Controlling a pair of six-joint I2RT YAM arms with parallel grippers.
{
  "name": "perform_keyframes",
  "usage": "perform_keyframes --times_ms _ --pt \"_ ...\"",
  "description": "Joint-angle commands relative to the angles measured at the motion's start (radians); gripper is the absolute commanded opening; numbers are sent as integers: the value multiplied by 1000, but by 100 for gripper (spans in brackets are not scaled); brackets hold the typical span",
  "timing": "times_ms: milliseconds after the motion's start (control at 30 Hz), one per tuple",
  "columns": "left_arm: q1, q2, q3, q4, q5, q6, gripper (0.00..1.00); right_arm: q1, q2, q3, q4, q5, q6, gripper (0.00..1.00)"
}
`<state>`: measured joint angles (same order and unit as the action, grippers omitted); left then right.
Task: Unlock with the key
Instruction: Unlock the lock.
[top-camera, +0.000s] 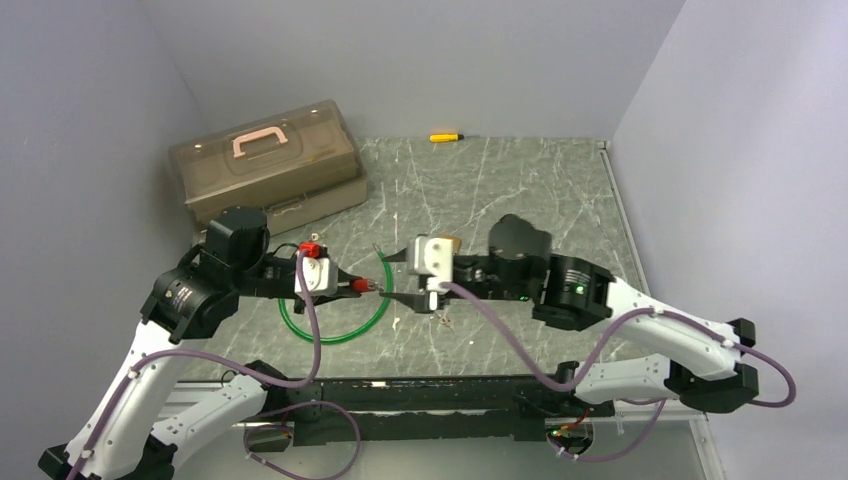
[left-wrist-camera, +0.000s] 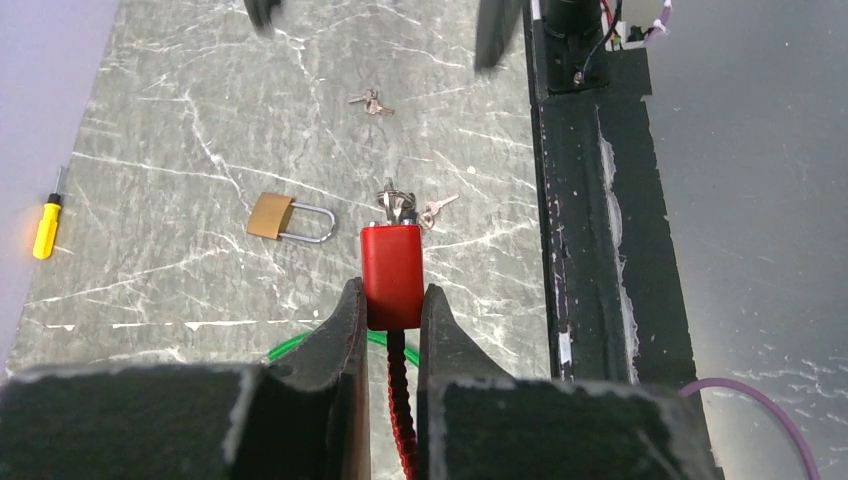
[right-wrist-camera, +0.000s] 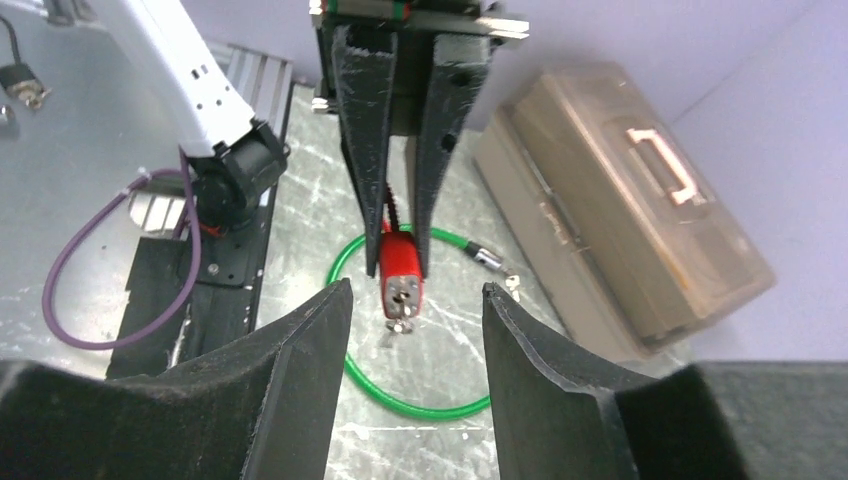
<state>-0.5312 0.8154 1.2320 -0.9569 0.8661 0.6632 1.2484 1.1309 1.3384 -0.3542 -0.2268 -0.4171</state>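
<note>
The small red rectangular padlock (left-wrist-camera: 392, 262) is clamped between the fingers of the left tool (left-wrist-camera: 392, 300), with a silver key (left-wrist-camera: 397, 205) at its far end. The right tool (right-wrist-camera: 415, 300) faces it, fingers spread wide and holding nothing, just short of the key. Both arms reach inward over the grey marbled tabletop (left-wrist-camera: 180, 120).

I work in a robotics lab cell. Bare grey walls (top-camera: 400, 60) close in a marble-patterned tabletop (top-camera: 520, 190) on three sides. My two arms (top-camera: 125, 385) are bolted to a black rail (top-camera: 440, 395) along its near edge, and purple cables (top-camera: 505, 340) loop off them. A brown toolbox (top-camera: 265, 165) sits in the far left corner. A yellow screwdriver (top-camera: 445, 136) lies by the far edge.
</note>
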Motion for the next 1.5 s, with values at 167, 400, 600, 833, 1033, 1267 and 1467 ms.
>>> perform_keyframes --times_ms 167,400,600,833,1033,1267,1467 --pt "16 -10 26 81 0 -65 0 -84 -52 26 -22 -113 102 48" --pt "17 0 25 90 13 -71 0 -174 13 49 -25 -242 211 41" --pt "18 4 14 96 38 -78 0 -217 4 15 5 -303 229 38" --pt "20 10 20 100 46 -82 0 -230 41 32 -18 -374 223 33" --pt "31 8 13 109 57 -93 0 -233 64 34 -22 -402 218 32" --pt "35 4 12 112 80 -98 0 -236 84 40 -31 -393 212 29" --pt "34 4 12 110 82 -96 0 -240 101 50 -34 -404 207 20"
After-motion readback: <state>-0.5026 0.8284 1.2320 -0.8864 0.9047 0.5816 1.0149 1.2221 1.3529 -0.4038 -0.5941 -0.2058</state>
